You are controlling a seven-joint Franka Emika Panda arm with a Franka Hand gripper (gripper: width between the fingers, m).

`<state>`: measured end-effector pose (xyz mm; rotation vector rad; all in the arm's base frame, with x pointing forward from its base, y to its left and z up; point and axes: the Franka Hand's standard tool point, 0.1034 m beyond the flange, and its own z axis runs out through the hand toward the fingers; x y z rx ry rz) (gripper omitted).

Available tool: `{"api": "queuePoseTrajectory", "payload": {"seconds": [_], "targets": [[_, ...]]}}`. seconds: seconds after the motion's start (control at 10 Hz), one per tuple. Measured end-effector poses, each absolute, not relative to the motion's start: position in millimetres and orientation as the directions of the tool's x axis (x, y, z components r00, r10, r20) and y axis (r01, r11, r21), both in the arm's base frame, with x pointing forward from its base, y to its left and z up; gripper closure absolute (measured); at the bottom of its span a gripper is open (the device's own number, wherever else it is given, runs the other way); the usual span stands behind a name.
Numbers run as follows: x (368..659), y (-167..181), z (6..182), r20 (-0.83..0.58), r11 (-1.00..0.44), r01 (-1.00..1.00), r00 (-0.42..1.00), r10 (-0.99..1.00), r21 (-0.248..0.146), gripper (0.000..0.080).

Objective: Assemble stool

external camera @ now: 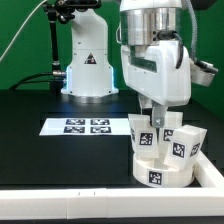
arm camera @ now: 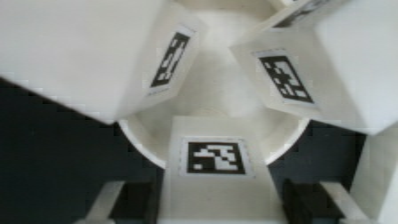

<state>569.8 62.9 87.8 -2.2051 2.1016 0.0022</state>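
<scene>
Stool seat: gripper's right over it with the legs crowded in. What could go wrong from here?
1. The legs stand tight on the seat; descending, the gripper may knock one over.
2. The seat sits close to the white border rail, so a push could jam it there.
3. In the wrist view the fingers straddle a leg's tagged face; off-centre closing might twist it.

my fingers (external camera: pixel 153 117) hang in the right half of the exterior frame, directly above the seat (external camera: pixel 160 172), which rests on the counter (external camera: pixel 60 160) at lower right. legs (external camera: pixel 185 143) stand clustered on the seat. the marker board (external camera: pixel 86 126) lies left of them, mid-frame.
</scene>
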Motion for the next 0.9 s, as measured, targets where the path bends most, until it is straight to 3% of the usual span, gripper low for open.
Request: {"api": "queuePoseTrajectory", "payload": {"seconds": [0.1,0.3,0.5,0.6,0.7,0.9], "targets": [[569.9,63.3,87.9,-0.078,0.018,-0.998,-0.013,-0.997,-0.065,0.0462],[569.7,63.5,87.5,-0.078,0.015,-0.998,-0.010,-0.997,-0.064,0.0462],[570.5,68.6,92.0,-0.077,-0.061,-0.996,0.066,-0.995,-0.063,0.0228],[570.9,73.8,98.4,-0.087,-0.073,-0.996,0.078,-0.993,-0.057,0.0173],[572.1,75.5,102.0,-0.088,-0.083,-0.994,0.089,-0.992,-0.064,0.0157],[573.9,76.3,105.7,-0.076,-0.268,-0.960,0.274,-0.959,-0.084,0.0151]]}}
